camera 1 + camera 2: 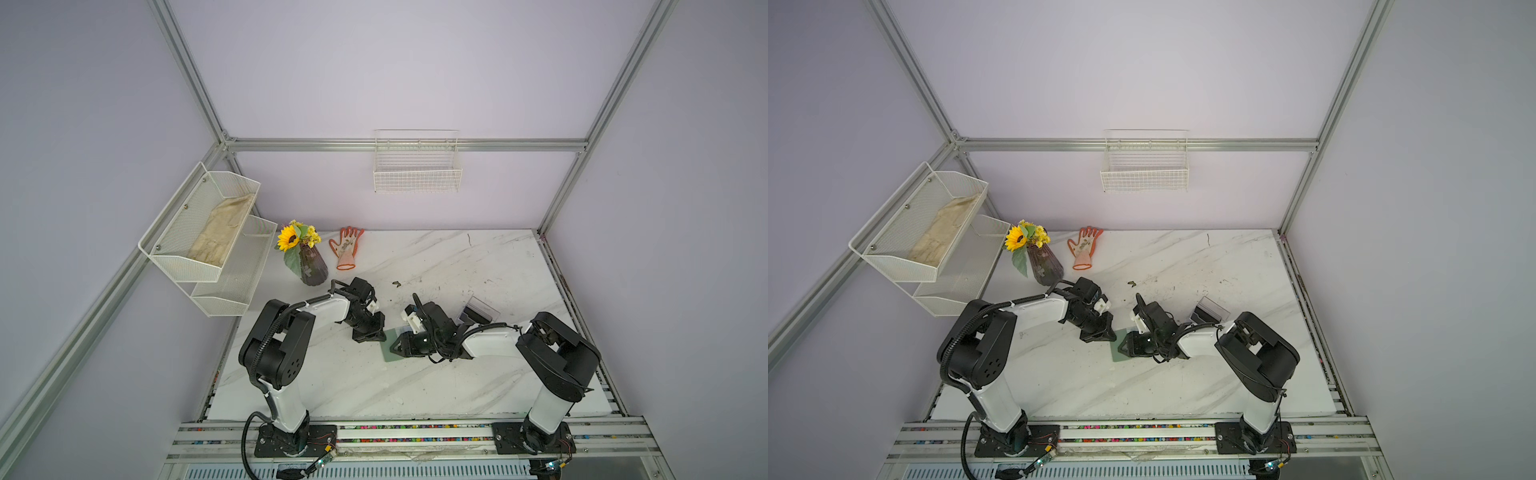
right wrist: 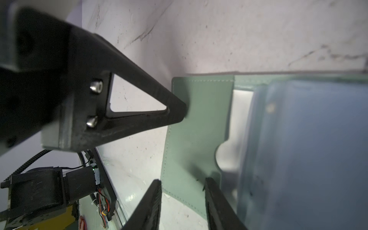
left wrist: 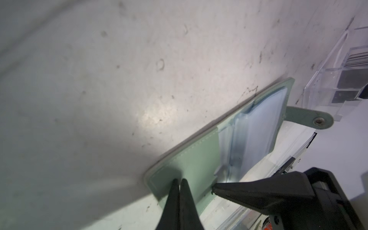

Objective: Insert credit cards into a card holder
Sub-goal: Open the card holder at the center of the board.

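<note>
We see the card holder point(image 1: 388, 354) open mid-frame in both top views, left tool point(image 3: 179, 184) tips together pressing it, right tool point(image 2: 182, 180) spread astride its edge.

No text, label or number can be read; the faint print on the glove point(image 1: 346, 248) is too small.

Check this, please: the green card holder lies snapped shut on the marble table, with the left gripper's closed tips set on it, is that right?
The card holder lies open, not snapped shut; the left wrist view shows its clear sleeves and loose snap tab. The rest stands: it is on the marble table, with the closed tips of the left gripper set on it.
</note>
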`<state>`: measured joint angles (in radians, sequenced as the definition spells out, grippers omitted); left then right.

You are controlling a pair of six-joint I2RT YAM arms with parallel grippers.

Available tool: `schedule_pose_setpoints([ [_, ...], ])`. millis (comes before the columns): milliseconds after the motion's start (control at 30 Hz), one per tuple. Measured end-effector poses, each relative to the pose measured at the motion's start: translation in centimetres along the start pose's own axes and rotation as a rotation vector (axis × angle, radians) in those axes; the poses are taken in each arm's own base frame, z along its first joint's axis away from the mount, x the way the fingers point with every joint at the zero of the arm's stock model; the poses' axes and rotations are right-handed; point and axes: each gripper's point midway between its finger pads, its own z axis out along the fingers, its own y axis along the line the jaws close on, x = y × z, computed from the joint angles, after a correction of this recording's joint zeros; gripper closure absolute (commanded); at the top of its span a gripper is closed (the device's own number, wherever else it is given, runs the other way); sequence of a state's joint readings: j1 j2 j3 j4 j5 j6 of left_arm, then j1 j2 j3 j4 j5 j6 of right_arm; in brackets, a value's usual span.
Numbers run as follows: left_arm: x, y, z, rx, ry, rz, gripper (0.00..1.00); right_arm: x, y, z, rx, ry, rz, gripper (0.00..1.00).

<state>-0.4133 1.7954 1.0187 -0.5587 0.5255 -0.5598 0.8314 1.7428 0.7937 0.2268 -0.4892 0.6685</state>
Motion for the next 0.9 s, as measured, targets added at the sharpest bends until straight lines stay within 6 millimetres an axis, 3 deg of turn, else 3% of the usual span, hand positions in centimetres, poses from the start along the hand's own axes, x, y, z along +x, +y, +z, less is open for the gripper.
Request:
schedule_pose_setpoints([
  [233,-0.1,-0.2,0.3,0.022,0.006,-0.003,1.0,-0.7,0.8,-1.6,0.03,-0.025,-0.019,0.6],
  [467,-0.2,-0.2,0.5,0.04,0.023,-0.017,1.0,-3.6,1.6,-4.0,0.139,-0.122,-0.072,0.59],
  [633,-0.8,-1.0,1.0,0.071,0.052,-0.021,1.0,-4.7,-0.1,-4.7,0.284,-0.142,-0.107,0.55],
  [900,-0.9,-1.4,1.2,0.085,0.068,-0.02,1.0,-4.9,-4.7,-4.4,0.533,-0.098,-0.148,0.51],
])
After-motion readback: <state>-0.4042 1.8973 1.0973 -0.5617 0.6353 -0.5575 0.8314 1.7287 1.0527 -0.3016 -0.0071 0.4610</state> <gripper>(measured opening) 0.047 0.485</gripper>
